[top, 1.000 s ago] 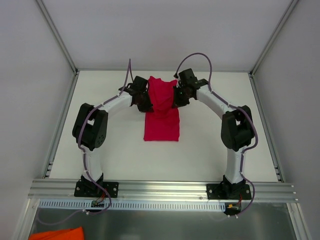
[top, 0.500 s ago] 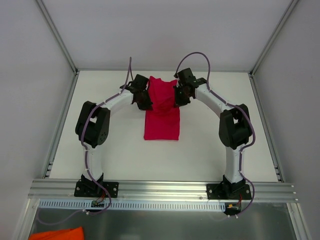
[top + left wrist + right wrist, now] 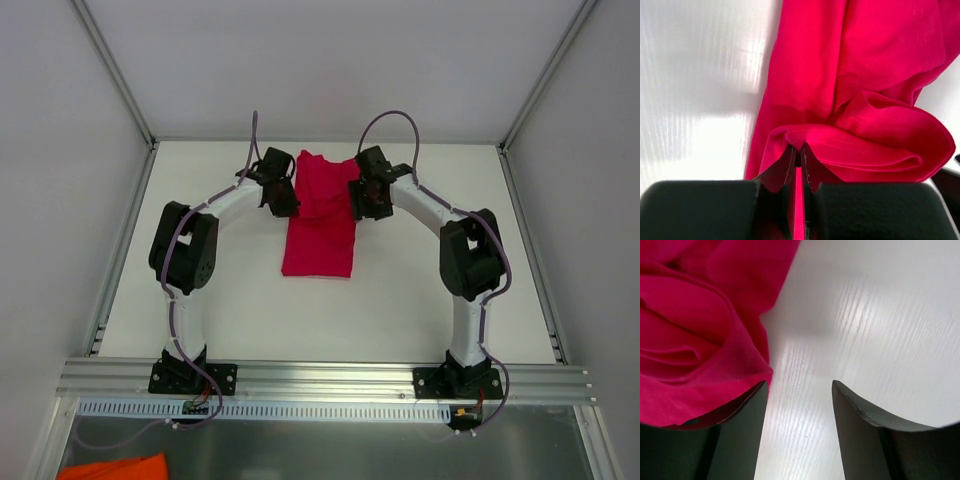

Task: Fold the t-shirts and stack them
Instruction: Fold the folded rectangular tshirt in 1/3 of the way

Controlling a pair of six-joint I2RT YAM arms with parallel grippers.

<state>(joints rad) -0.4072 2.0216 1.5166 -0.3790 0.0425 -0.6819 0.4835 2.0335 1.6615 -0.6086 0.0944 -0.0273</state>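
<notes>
A crimson t-shirt [image 3: 320,218] lies folded in a long strip at mid-table, its far end doubled back toward the near end. My left gripper [image 3: 283,200] sits at the strip's left edge, shut on a fold of the red t-shirt fabric [image 3: 850,105]; cloth runs between its jaws [image 3: 798,150]. My right gripper [image 3: 362,202] is at the strip's right edge and stands open. In the right wrist view only bare table shows between its jaws [image 3: 799,390], while the t-shirt [image 3: 695,335] lies beyond the left finger [image 3: 742,430].
White table [image 3: 430,280] bounded by white walls on three sides. An aluminium rail [image 3: 320,378] runs along the near edge with both arm bases. An orange cloth [image 3: 112,468] lies below the rail at the bottom left.
The right gripper has opened and let go of the shirt's edge. The raised far end of the shirt has dropped and flattened, and the strip has shifted slightly to the left.
</notes>
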